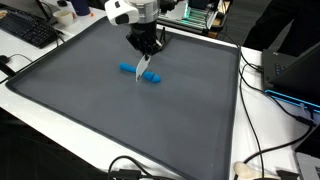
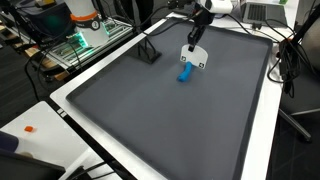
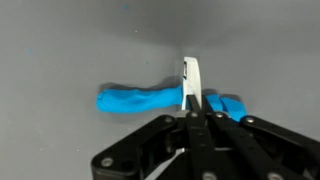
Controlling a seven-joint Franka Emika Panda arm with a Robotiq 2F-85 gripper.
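A long blue object [image 3: 140, 100] lies flat on the grey mat [image 1: 80, 90]; both exterior views show it too [image 1: 128, 70] [image 2: 185, 74]. My gripper [image 3: 192, 112] points straight down over the blue object, a little off its middle. The gripper is shut on a thin white card [image 3: 190, 78], seen edge-on in the wrist view. In both exterior views the card [image 1: 143, 68] [image 2: 194, 58] hangs below the gripper [image 1: 147, 52] [image 2: 197, 42], its lower edge at or just above the blue object. Whether they touch I cannot tell.
A dark rim [image 1: 243, 110] frames the mat. A keyboard [image 1: 28, 30] and cables [image 1: 275, 85] lie outside it. A small black stand [image 2: 150, 52] sits at one mat edge, with lit equipment [image 2: 85, 35] behind it.
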